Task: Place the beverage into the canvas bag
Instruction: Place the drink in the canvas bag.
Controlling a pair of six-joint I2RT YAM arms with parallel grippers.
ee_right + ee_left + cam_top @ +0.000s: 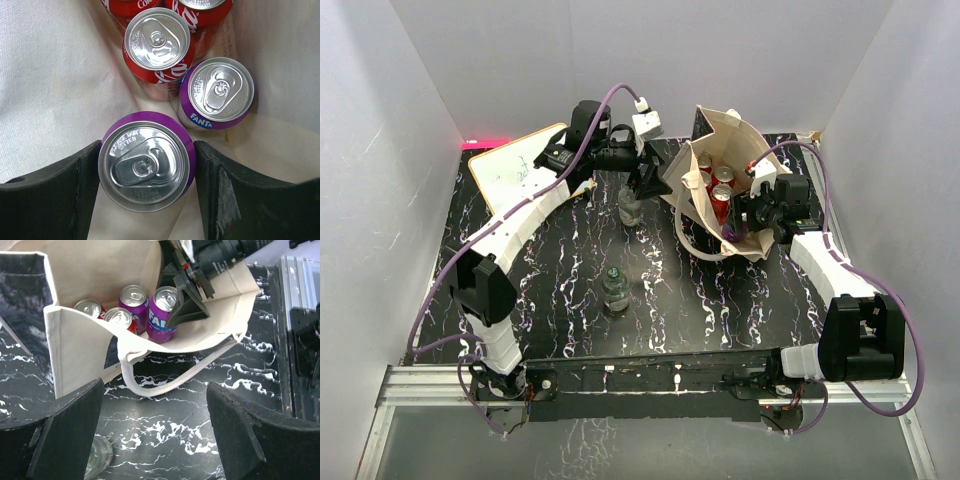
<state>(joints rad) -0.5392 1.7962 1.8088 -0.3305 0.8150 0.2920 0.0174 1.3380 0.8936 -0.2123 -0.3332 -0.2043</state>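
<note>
The canvas bag (745,135) stands far right on the surface (560,320), cans (720,185) already inside; two bottles (615,288) sit outside, left of it. Left wrist: left fingers (65,440) spread over one bottle (97,460). Right wrist: right fingers (50,200) pinch a purple can (146,162) inside the bag, crowding its mouth.

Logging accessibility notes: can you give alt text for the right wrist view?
Seen from above, the right gripper clamps a purple aluminium soda can between its black fingers, inside the beige canvas bag. A second purple Fanta can and red cola cans stand beside it.
</note>
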